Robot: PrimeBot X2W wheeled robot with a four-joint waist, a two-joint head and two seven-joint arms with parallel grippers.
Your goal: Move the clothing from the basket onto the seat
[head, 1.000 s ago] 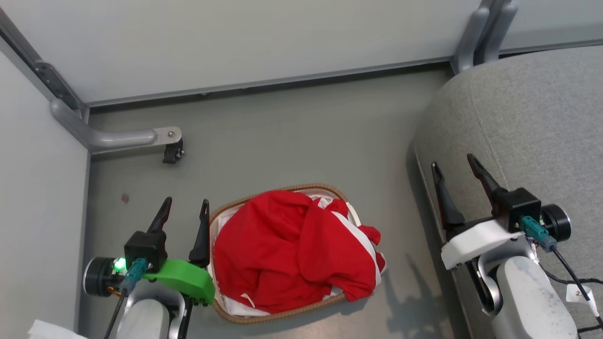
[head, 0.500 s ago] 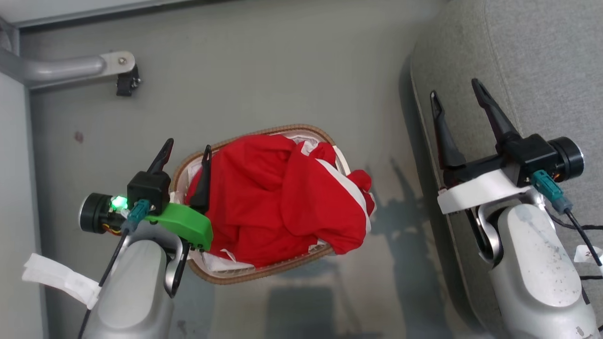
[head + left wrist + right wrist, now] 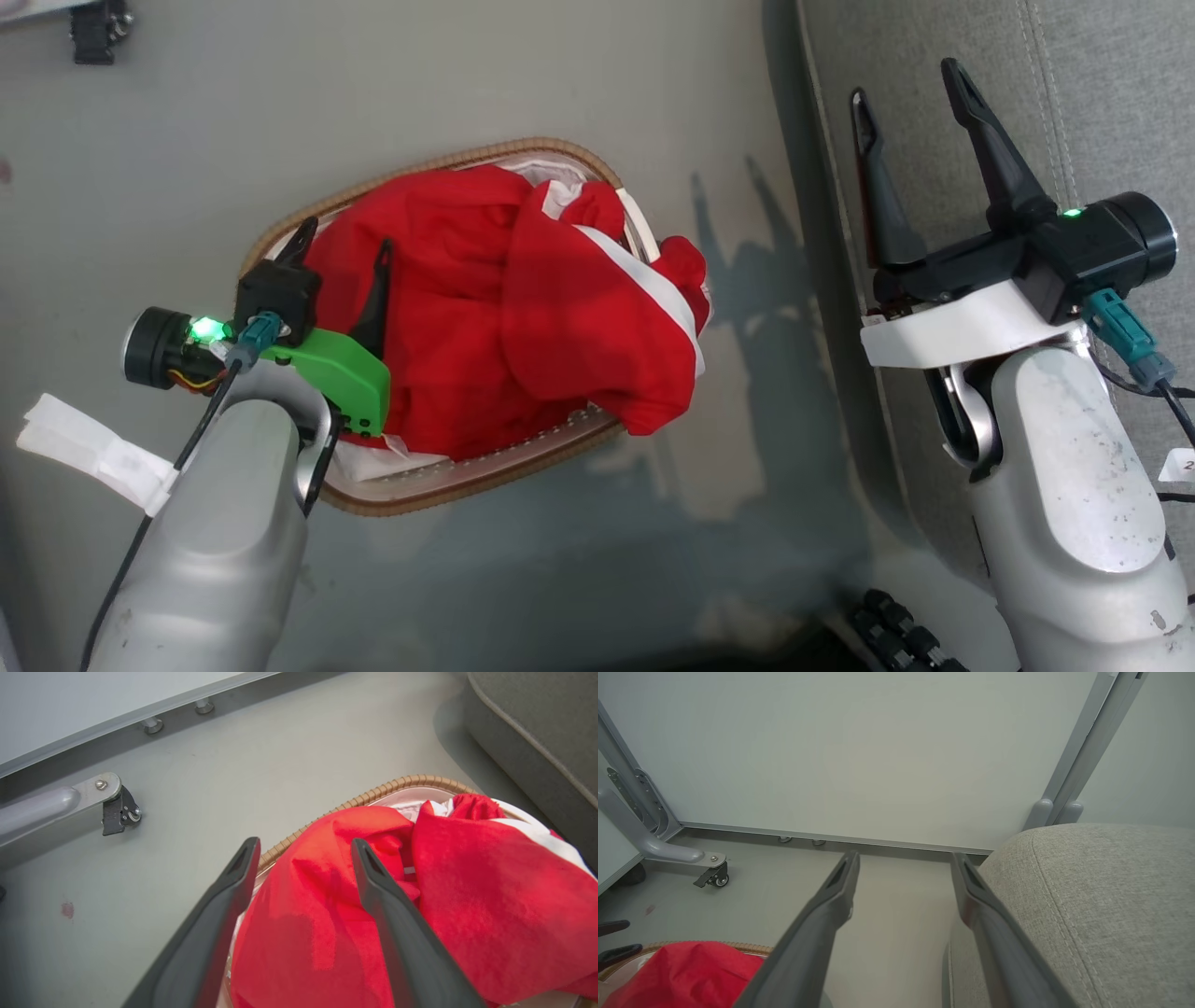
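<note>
**Item, the clothing** [image 3: 504, 308]: bright red soft fabric garments with white side stripes. They are heaped in the basket [image 3: 523, 147], an oval cream-white plastic laundry basket with a brown woven rim and a white lining. One red fold hangs over the rim on the side toward the seat. All the red in sight is in or draped on the basket.

**Item, the seat** [image 3: 1102, 93]: a large grey fabric-upholstered couch cushion with a rounded edge and stitched seams. It stands beside the basket, with a strip of grey floor [image 3: 280, 93] between them.

**Item, left pincer** [image 3: 344, 238]: two long dark fingers, spread and pinching nothing. From the head view it sits over the basket's side farthest from the seat. The left wrist view adds detail: one finger lines up with the woven rim and the other lies across the red cloth. Whether it touches the cloth cannot be told.

**Item, right pincer** [image 3: 906, 82]: fingers spread and empty, over the seat's edge. The right wrist view places one finger over bare floor and the other along the cushion's rounded edge.

**Item, surroundings:**
- The right wrist view gives a pale wall panel [image 3: 878, 756].
- The left wrist view shows plainly a grey metal leg with a black caster [image 3: 117, 812].
- The right wrist view also catches the left pincer's dark tips at its left edge, beside a corner of the red heap.
- The head view shows a white tag [image 3: 93, 453] on the left forearm.
</note>
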